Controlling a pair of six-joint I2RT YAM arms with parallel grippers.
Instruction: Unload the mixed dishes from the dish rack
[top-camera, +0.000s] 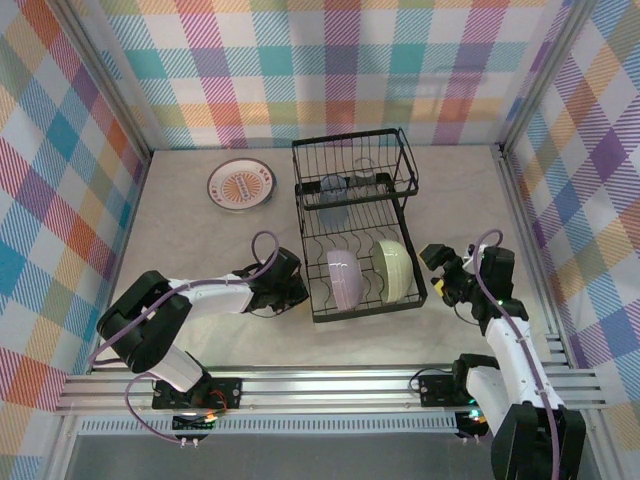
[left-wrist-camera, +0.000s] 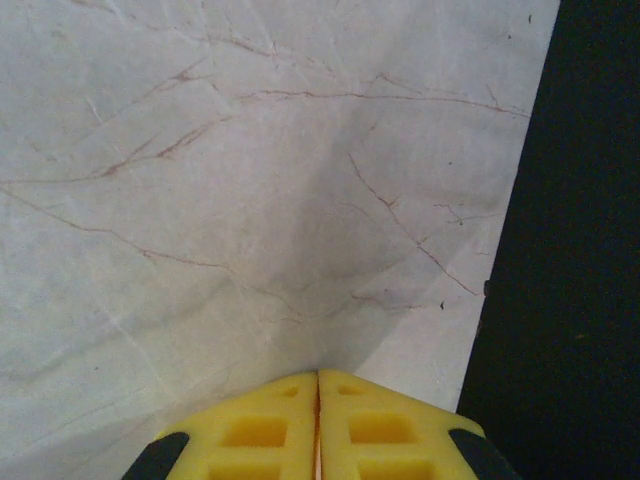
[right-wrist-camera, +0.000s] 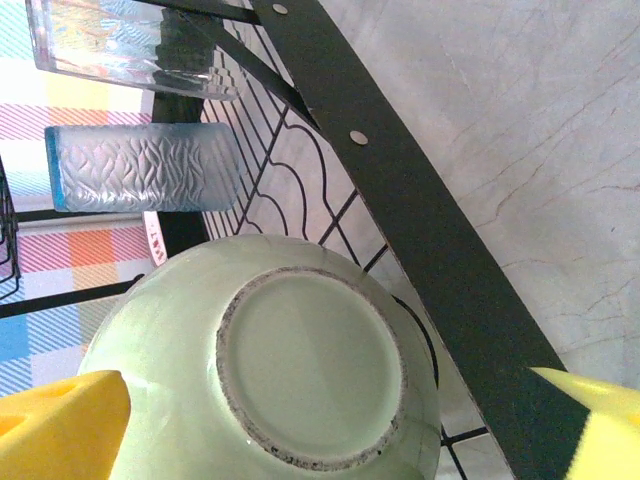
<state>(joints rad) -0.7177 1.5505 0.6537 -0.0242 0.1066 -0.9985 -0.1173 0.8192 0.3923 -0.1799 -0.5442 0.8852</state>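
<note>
Meanwhile, the right gripper (top-camera: 438, 272) hangs wide open just beside the right side of the dish rack (top-camera: 360, 317), level with the pale green bowl (right-wrist-camera: 310, 365), whose rough foot ring faces its wrist camera. The bowl stands on edge in the slotted lower tray next to the lavender bowl (top-camera: 343, 277), both propped by the wires as dishes are left to drain. The spread jaws look set to close on the rack's right rail. The tray's black rail (right-wrist-camera: 420, 220) crosses between the two yellow fingers (right-wrist-camera: 60, 420).

Across the rack, the left gripper (left-wrist-camera: 318, 392) is clenched on nothing, low over the bare table (left-wrist-camera: 200, 200) just beside the rack's left edge, by the look of it parked out of the way. The sunburst plate (top-camera: 240, 185) lies flat on the table at far left, well apart from the rack and apparently unloaded. A ribbed bluish tumbler (right-wrist-camera: 140, 168) stands on the lower tray, toward the back; whether it is upright or upturned cannot be told.

A clear glass piece (right-wrist-camera: 130, 45) next to it is cut off by the frame, and what it is stays unclear. The green bowl's rim is cut off too. From above, the glassware blurs behind the upper basket's wires. The dark band along the right of the left wrist view is probably the rack's edge, too dim to tell.
</note>
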